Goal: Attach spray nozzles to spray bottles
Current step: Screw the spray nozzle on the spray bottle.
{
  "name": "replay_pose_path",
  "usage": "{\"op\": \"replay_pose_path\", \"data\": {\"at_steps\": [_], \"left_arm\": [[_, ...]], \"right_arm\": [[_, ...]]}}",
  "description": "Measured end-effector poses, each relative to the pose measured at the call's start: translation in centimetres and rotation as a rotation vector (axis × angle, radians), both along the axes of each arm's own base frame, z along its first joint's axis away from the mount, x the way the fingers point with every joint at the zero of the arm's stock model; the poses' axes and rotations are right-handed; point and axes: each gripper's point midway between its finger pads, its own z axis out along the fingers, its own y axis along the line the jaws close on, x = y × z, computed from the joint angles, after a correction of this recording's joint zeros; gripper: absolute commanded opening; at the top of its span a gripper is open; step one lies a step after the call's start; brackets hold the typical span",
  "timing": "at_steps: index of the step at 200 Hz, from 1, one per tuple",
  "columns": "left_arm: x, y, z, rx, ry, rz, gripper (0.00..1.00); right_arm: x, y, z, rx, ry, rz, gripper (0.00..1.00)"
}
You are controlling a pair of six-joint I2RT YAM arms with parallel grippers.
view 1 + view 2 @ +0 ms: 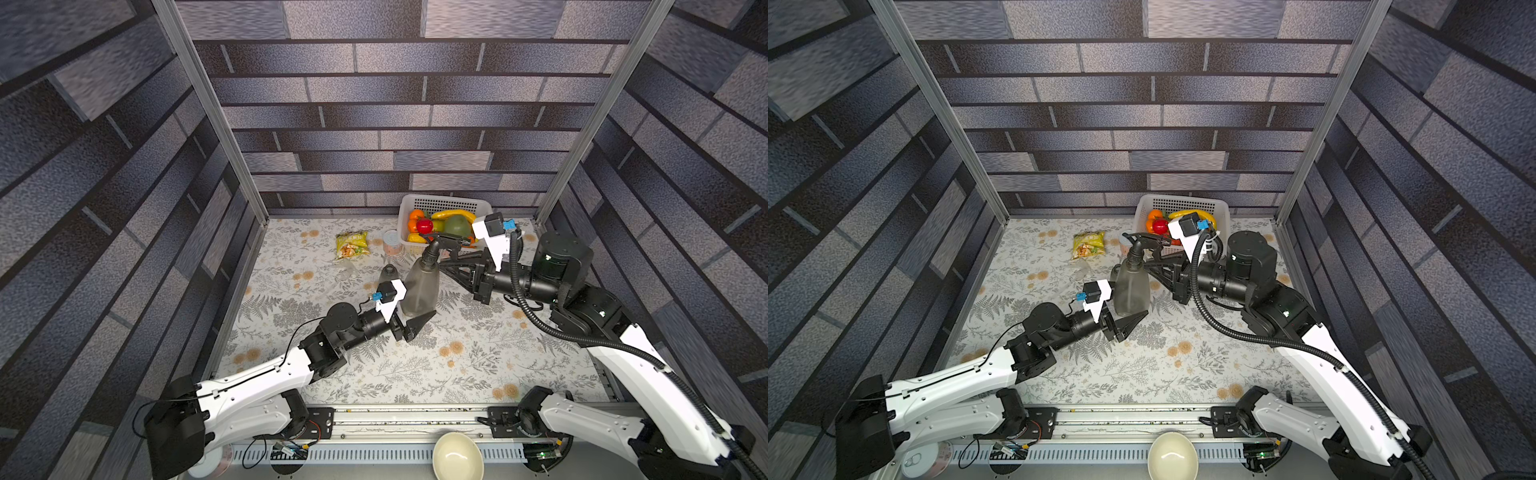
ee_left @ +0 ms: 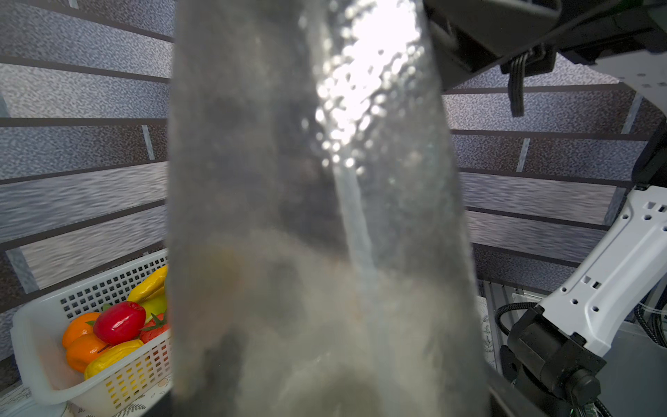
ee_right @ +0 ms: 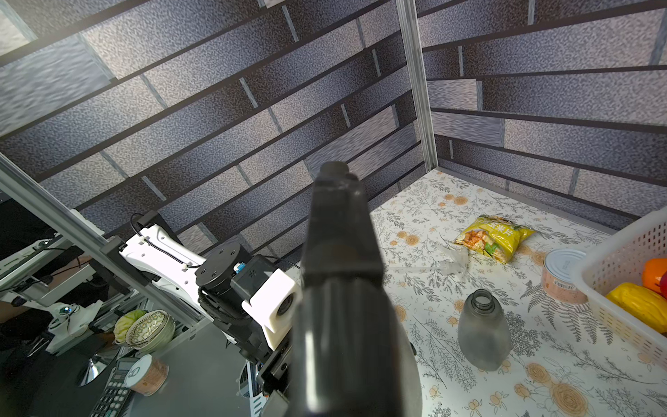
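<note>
wide-spread left jaws steady the smoky-grey plastic bottle [image 1: 419, 286]; right jaws, pinched on its black trigger nozzle [image 1: 436, 247], apparently tighten it.

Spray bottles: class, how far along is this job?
Done: nothing certain. In hand: left gripper holds the grey bottle; right gripper is shut on the black nozzle seated on its neck, tightness unclear. Left: the open-necked bottle and the loose clear nozzle.

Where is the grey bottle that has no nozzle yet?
In a top view the open grey bottle stands upright on the tablecloth, just left of the bottle topped by the black nozzle, with the pinkish tin can behind it.
</note>
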Motion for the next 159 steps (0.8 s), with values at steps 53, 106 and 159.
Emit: {"op": "replay_pose_path", "data": {"at_steps": [53, 106, 159], "left_arm": [[0.1, -0.4, -1.0, 0.056, -0.028, 0.008, 0.68], [0.1, -0.6, -1.3, 0.091, -0.049, 0.035, 0.68], [0.2, -0.6, -1.2, 0.093, -0.056, 0.041, 0.68]], "right_arm": [[-0.2, -0.8, -0.6, -0.091, -0.026, -0.040, 0.09], [-0.1, -0.9, -0.3, -0.129, -0.023, -0.042, 0.10], [-0.4, -1.1, -0.5, -0.128, -0.024, -0.037, 0.12]]}}
